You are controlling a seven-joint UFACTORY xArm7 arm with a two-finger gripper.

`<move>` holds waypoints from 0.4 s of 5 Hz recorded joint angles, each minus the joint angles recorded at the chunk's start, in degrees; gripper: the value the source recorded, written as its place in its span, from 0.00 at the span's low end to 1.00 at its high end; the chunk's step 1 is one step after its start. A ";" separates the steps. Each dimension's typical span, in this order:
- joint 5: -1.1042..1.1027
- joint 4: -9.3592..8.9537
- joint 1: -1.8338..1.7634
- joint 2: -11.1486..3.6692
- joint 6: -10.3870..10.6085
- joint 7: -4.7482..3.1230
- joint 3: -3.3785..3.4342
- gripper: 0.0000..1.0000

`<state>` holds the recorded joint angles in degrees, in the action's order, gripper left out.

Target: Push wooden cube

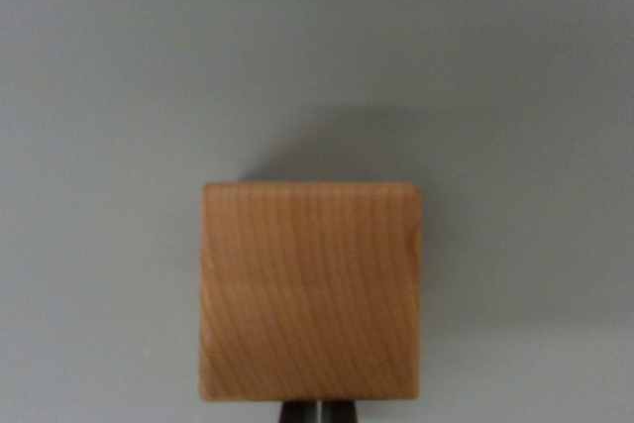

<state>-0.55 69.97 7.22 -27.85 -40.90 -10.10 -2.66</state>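
Observation:
A light wooden cube (310, 289) with visible grain fills the lower middle of the wrist view, resting on a plain grey surface (119, 96). Just below its near edge, at the bottom of the picture, the tips of my gripper (319, 413) show as two dark fingers pressed together with only a thin seam between them. The fingertips sit right against the cube's near face, or a hair from it; contact is too close to judge. The cube casts a soft shadow up and toward the wrist view's right.
Bare grey surface surrounds the cube on the left, right and far side. No other object or edge shows.

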 joint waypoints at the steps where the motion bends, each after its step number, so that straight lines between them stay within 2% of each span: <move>1: 0.06 2.56 -0.09 -1.59 -0.97 0.15 0.09 1.00; 2: 0.06 2.56 -0.09 -1.59 -0.97 0.15 0.09 1.00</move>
<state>-0.50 72.52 7.13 -29.44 -41.86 -9.95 -2.57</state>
